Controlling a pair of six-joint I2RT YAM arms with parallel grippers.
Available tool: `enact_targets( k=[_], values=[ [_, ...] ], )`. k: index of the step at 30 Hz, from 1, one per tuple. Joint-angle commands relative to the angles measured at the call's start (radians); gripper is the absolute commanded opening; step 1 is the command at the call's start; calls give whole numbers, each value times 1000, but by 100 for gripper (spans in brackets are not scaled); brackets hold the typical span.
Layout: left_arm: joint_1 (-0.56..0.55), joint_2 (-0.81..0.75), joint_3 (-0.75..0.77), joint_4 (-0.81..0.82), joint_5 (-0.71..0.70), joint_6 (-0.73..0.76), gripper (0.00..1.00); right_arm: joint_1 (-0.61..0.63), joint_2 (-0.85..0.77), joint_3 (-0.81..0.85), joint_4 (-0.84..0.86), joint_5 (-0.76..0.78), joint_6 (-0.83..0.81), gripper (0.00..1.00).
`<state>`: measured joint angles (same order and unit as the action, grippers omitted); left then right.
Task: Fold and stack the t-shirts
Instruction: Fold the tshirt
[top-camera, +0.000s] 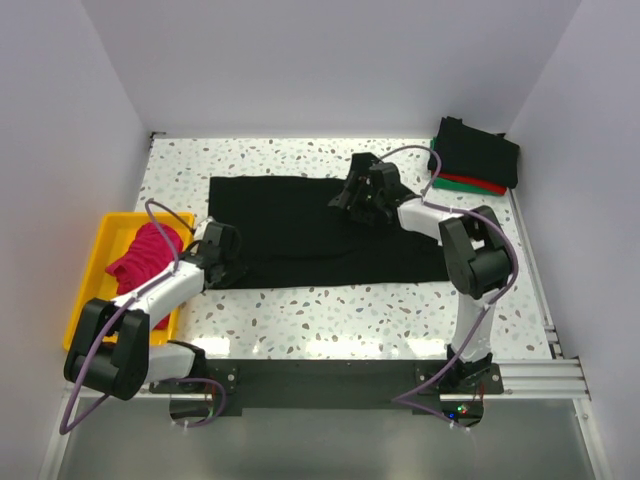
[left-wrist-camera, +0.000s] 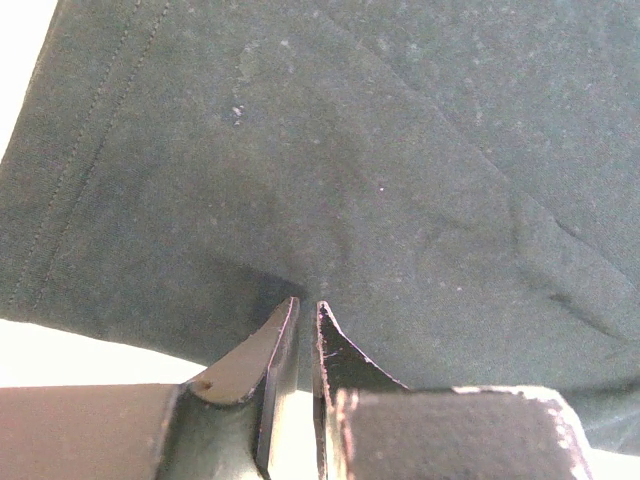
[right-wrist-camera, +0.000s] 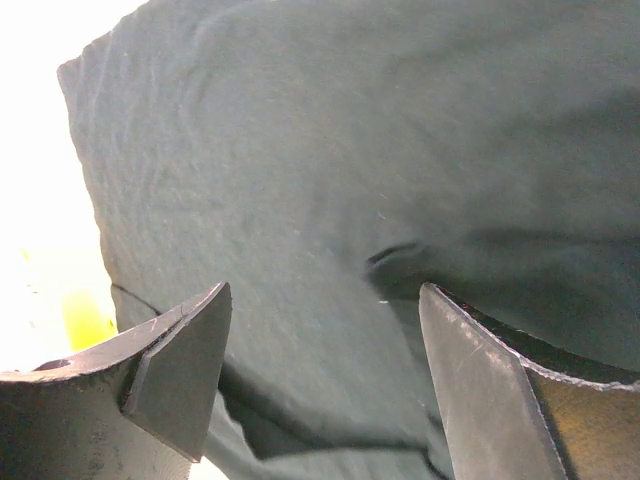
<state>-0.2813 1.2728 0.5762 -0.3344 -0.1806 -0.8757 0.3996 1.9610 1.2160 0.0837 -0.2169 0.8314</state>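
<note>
Black shirt (top-camera: 290, 225) spread flat mid-table, one pincer on its corner and the other open above it.

The speckled table (top-camera: 330, 315) carries the shirt as a broad dark rectangle, its long axis running left to right across the arms' reach. From here I cannot tell which end is the collar. In the far right corner sits a folded pile (top-camera: 478, 150), black on top with green and red edges showing beneath. At the left edge a yellow tray (top-camera: 95, 265) holds a crumpled pink shirt (top-camera: 145, 258). The right gripper (top-camera: 362, 198) is at the shirt's far edge, its jaws spread wide over the cloth (right-wrist-camera: 325, 290). The left gripper (top-camera: 228, 258) is at the near left corner, jaws pressed almost together just over the shirt's edge (left-wrist-camera: 305, 310), near a stitched hem.
</note>
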Motion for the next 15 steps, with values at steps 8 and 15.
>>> enact_targets(
  k=[8, 15],
  values=[
    [10, -18, 51, -11, 12, 29, 16, 48, 99, 270, -179, 30, -191, 79],
    [25, -76, 82, 9, 43, 64, 18, 36, -132, 248, -343, 158, -250, 80]
  ],
)
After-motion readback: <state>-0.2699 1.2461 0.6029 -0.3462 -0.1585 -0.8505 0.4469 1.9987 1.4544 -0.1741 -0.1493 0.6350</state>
